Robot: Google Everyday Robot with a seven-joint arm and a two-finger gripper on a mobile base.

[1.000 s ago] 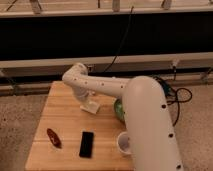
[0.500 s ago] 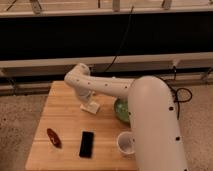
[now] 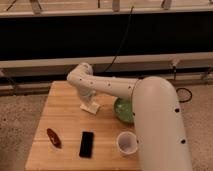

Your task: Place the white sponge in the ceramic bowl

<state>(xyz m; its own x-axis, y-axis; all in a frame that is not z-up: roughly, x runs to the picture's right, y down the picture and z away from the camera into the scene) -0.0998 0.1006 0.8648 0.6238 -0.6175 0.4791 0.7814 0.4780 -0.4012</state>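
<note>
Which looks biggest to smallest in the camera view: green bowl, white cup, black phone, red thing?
1. green bowl, partly hidden by the arm
2. black phone and white cup: alike, unsure
3. red thing
The hand is low over the table, left of the bowl.

Ceramic bowl (image 3: pixel 121 109) half hidden behind the arm (image 3: pixel 155 125), gripper (image 3: pixel 91 105) just beside it, white sponge possibly merged with gripper, indistinct.
</note>
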